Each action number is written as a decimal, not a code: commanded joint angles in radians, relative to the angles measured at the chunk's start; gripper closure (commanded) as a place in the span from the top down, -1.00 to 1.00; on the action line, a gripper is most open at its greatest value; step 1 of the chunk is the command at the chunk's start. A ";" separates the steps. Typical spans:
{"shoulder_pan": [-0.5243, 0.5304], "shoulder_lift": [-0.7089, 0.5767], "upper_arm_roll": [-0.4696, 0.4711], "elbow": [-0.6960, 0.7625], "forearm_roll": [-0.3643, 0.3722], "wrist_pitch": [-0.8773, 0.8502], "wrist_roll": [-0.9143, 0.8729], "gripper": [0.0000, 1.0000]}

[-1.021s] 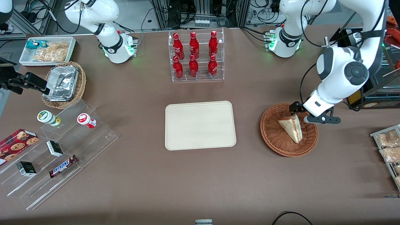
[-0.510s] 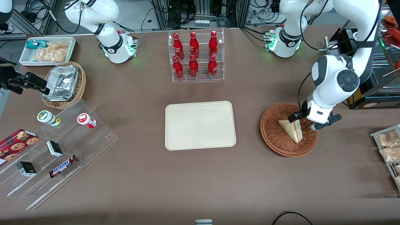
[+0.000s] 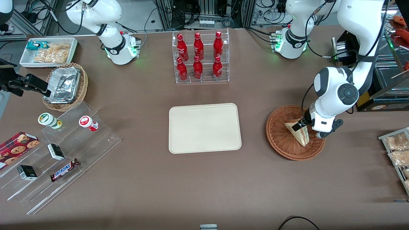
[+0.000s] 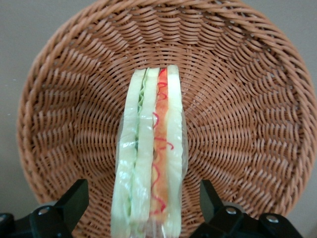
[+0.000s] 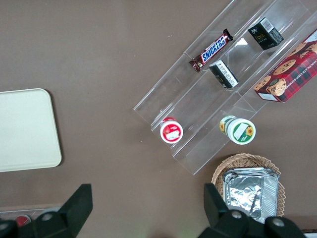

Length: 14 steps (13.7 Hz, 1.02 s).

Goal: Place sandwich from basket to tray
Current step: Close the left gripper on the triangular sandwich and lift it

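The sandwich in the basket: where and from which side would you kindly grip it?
Grip the sandwich across its two flat bread faces, coming down from above. It stands on edge in the basket, filling upward, and the open gripper already has one finger on each side of it.

gripper (image 4: pixel 143 210) fingertips in view
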 commanded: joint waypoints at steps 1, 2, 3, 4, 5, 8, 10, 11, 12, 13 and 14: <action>0.004 0.032 -0.003 0.017 -0.013 0.022 -0.028 0.02; 0.004 0.032 -0.003 0.023 -0.013 0.016 -0.050 -0.64; 0.004 0.031 -0.003 0.043 -0.011 0.006 -0.045 -0.86; 0.004 0.029 -0.003 0.060 -0.011 -0.019 -0.042 -0.90; 0.004 0.025 -0.003 0.085 -0.010 -0.062 -0.038 -0.92; -0.011 0.009 -0.011 0.167 0.000 -0.200 0.025 -0.95; -0.045 0.012 -0.031 0.225 0.004 -0.282 0.206 -0.90; -0.068 0.021 -0.033 0.244 0.004 -0.299 0.291 -0.89; -0.097 0.035 -0.034 0.268 0.004 -0.303 0.297 -0.88; -0.141 0.058 -0.034 0.294 0.001 -0.303 0.292 -0.87; -0.178 0.080 -0.034 0.322 0.001 -0.305 0.260 -0.89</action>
